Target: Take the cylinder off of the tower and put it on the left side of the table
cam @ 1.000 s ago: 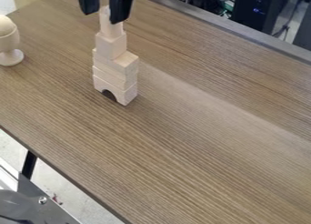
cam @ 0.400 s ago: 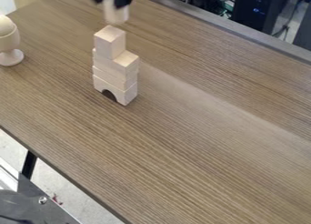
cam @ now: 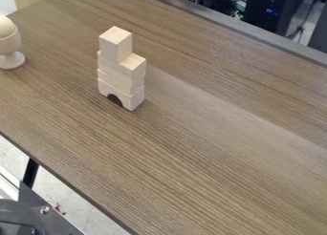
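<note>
The tower point(cam: 120, 71) of pale wooden blocks stands upright on the brown wood-grain table point(cam: 211, 133), left of the middle and toward the back. Its base is an arched block point(cam: 131, 99) with a dark half-round opening. Flat blocks lie over that, and a cube point(cam: 115, 45) forms the top, set toward the left side of the layer below. Nothing rests on the cube's upper face.
A pale wooden cup on a foot, with a rounded top point(cam: 9, 43), stands at the left edge. Metal equipment point(cam: 38, 210) is at the lower left, beyond the table's front edge. Dark computer gear point(cam: 271, 12) sits behind the far edge.
The gripper closed on the cylinder, lifted it off the cube and rose out through the top edge with it. The remaining blocks kept their places.
</note>
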`<act>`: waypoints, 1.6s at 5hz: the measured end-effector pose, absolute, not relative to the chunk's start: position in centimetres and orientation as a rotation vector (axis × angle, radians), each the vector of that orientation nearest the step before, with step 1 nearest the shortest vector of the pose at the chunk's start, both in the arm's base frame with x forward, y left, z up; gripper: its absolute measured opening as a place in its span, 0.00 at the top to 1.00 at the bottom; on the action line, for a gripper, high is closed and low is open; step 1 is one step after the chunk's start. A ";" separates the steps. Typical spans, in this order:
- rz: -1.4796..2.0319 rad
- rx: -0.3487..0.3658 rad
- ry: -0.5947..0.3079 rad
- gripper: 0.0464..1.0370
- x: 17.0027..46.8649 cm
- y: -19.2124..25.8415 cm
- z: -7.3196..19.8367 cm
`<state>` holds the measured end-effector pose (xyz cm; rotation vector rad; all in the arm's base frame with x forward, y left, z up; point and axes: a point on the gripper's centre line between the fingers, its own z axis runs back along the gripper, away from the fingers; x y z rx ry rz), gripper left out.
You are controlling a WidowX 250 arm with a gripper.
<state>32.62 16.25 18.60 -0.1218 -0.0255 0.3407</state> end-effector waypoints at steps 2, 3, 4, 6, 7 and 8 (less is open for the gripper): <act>0.434 -0.040 0.114 0.54 32.8 21.0 12.3; 0.422 -0.034 0.182 0.54 32.0 21.1 9.7; 0.405 -0.036 0.236 0.54 31.2 21.4 7.4; 0.433 -0.083 0.273 0.46 28.9 23.0 4.1; 0.452 -0.094 0.274 0.15 28.3 23.3 3.5; 0.451 -0.122 0.231 0.04 28.8 22.7 5.0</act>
